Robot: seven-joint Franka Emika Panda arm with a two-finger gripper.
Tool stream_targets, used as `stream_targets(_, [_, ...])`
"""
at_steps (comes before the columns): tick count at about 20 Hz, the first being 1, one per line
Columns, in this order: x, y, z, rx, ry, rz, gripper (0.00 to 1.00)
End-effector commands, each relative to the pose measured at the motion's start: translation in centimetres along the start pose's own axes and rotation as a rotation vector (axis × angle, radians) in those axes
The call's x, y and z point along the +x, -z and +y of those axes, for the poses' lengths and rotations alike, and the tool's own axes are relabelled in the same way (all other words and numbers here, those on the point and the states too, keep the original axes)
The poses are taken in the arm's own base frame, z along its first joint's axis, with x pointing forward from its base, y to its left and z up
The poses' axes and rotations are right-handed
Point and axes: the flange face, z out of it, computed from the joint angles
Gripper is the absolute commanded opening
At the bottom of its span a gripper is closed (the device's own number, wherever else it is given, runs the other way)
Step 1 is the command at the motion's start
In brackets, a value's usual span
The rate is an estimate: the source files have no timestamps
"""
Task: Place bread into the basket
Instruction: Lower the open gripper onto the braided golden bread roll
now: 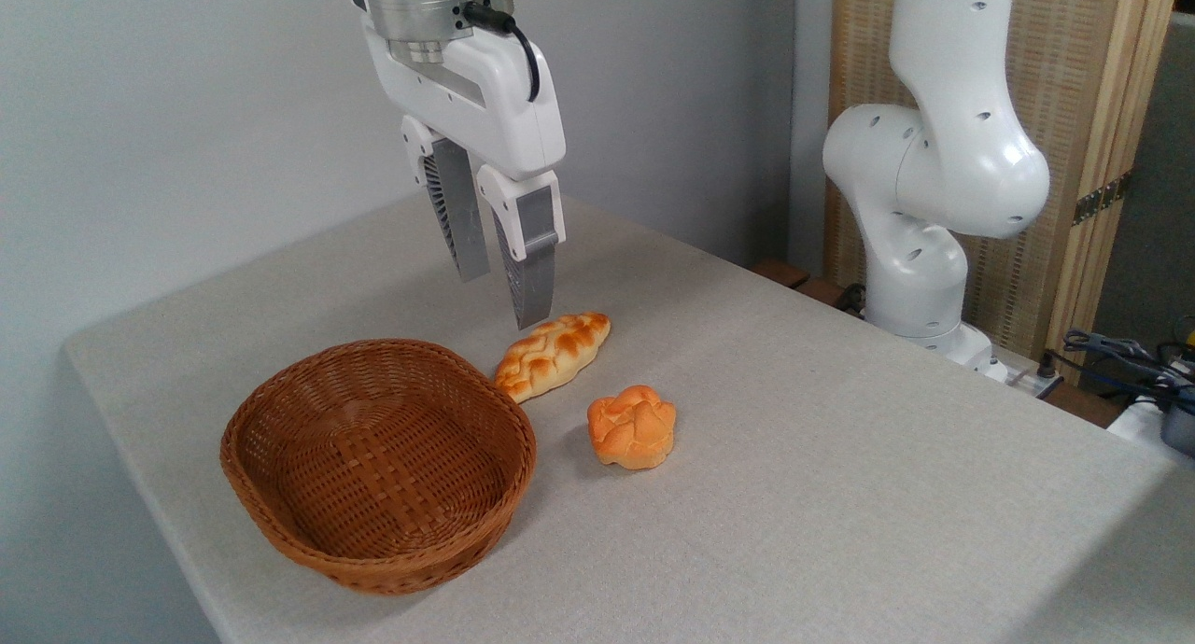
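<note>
The bread (pixel 553 353), a braided golden-orange loaf, lies on the table just right of the basket's far rim. The brown wicker basket (pixel 280 495) sits at the front left with nothing in it. My gripper (pixel 502 301) hangs above the table, its fingertips a little above and left of the loaf's upper end. The two ribbed grey fingers (pixel 529 271) are spread apart and hold nothing.
A small round knotted orange bun (pixel 632 427) rests on the table right of the basket, in front of the loaf. The arm's white base (pixel 920 280) stands at the table's far right edge. Cables (pixel 1120 355) lie at the right. The grey table (pixel 840 495) drops off at the left edge.
</note>
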Motion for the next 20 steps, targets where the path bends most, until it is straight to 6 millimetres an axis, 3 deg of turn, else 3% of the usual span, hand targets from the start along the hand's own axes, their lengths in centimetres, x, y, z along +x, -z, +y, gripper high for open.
stream_targets(1, [-0.5, -0.4, 0.1, -0.007, 0.026, 0.019, 1.0])
stream_targets(7, [-0.7, -0.9, 0.5, -0.019, 0.026, 0.011, 1.0])
stream_targets(13, [-1.8, -3.9, 4.5, -0.104, 0.006, 0.0, 1.0])
stream_targets(20, [2.9, -11.3, 11.1, -0.176, 0.022, -0.049, 1.0])
